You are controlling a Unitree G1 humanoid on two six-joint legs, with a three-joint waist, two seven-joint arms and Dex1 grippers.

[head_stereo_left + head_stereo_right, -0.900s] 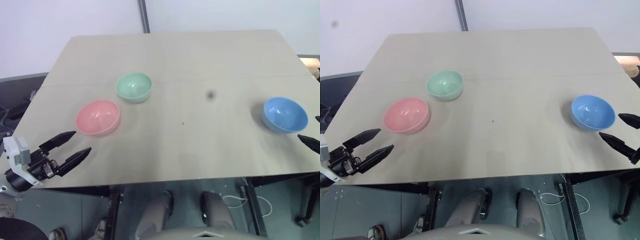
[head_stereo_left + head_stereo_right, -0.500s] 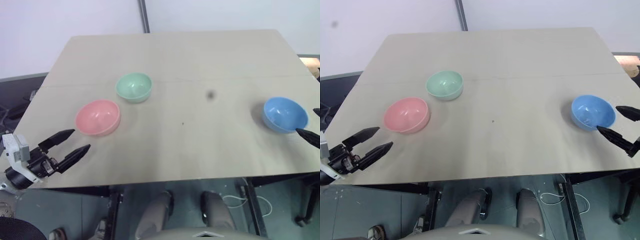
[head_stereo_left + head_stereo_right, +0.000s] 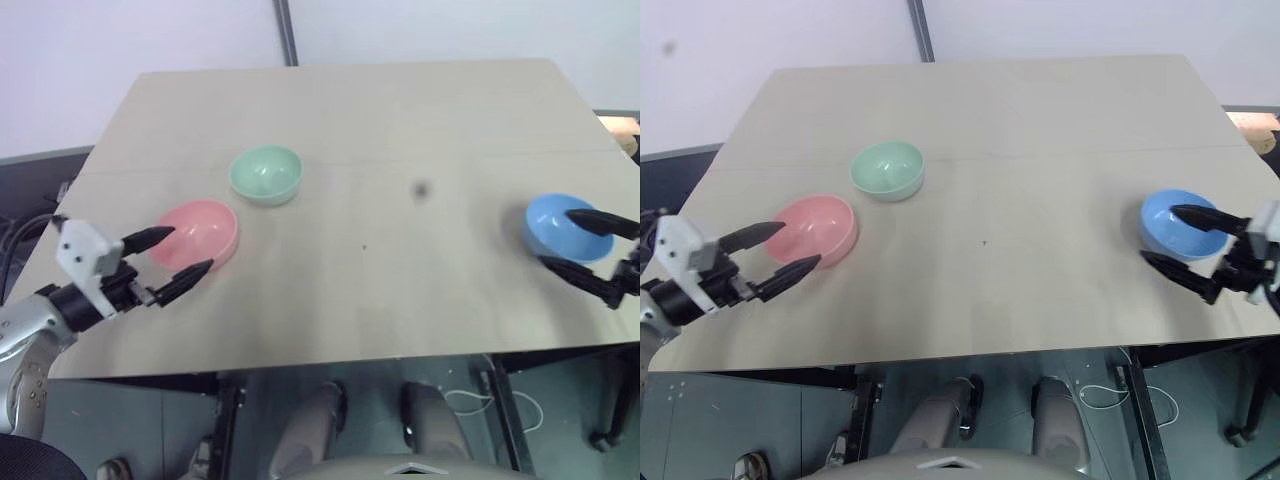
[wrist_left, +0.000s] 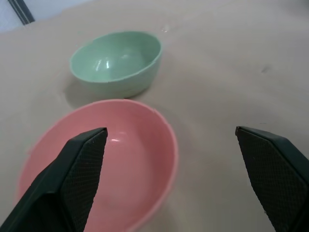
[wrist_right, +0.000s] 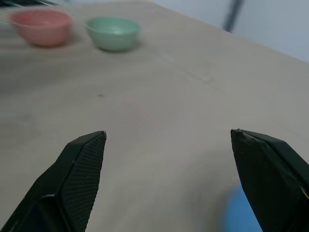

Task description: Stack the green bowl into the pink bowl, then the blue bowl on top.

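Note:
Three small bowls stand apart and upright on a beige table. The pink bowl is at the front left, the green bowl just behind it, and the blue bowl is at the far right. My left gripper is open at the pink bowl's near-left side, one finger over its rim. The left wrist view has the pink bowl close in front and the green bowl behind it. My right gripper is open, with one finger over the blue bowl's inside and the other at its near side.
The table's front edge runs just below both grippers, and its right edge lies close past the blue bowl. A dark pole rises behind the table's far edge. A wide stretch of bare tabletop separates the left pair of bowls from the blue one.
My left gripper has risen and moved forward to the pink bowl's near side. My right gripper has come in from the right edge to straddle the blue bowl's rim. The bowls have not moved.

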